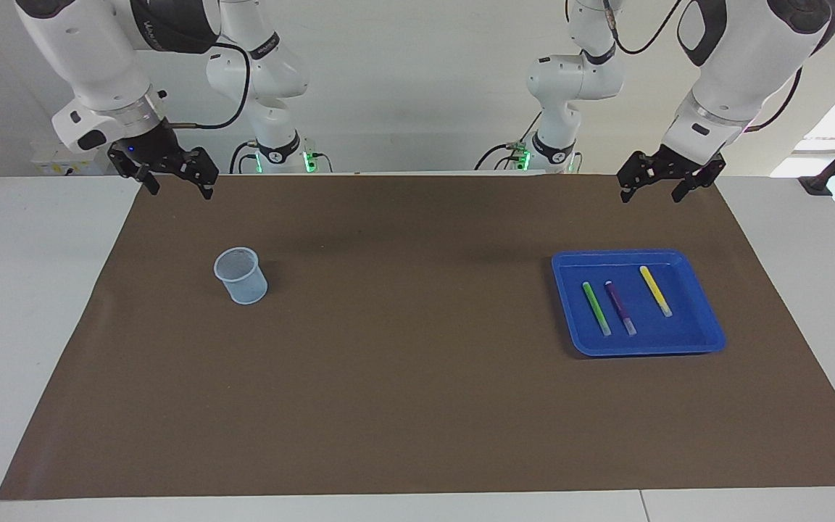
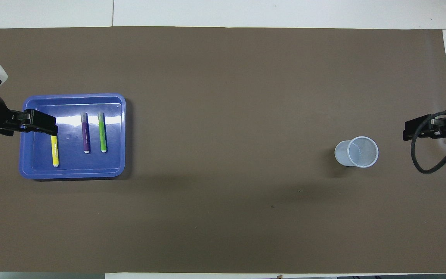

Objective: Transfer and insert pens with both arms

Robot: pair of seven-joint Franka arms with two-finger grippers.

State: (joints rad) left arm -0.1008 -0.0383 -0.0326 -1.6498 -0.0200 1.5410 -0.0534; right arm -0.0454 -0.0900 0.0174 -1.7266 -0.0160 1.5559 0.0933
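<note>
A brown mat (image 1: 417, 406) is spread over the white tabletop (image 1: 26, 290). A blue tray (image 1: 707, 335) lies on the mat toward the left arm's end of the tabletop, roughly midway between the edge at the robots and the edge away from them. Three pens are laid side by side in the tray, apart from one another, each with its pale cap end pointing away from the robots. The yellow pen (image 1: 655, 290) is placed closest to the left arm's end, the purple pen (image 1: 619, 307) in the middle, and the green pen (image 1: 596, 308) on the side toward the centre of the tabletop.

A clear plastic cup (image 1: 241, 275) is stood upright on the mat toward the right arm's end, well apart from the tray.

The left pincer (image 1: 650, 194) is held in the air over the tray, at the left arm's end; its fingers are spread wide and nothing is gripped. The right pincer (image 1: 179, 188) is raised over the mat, roughly midway between the robots' edge and the far edge, at the right arm's end, likewise spread wide and holding nothing. Both arms are seen waiting.
</note>
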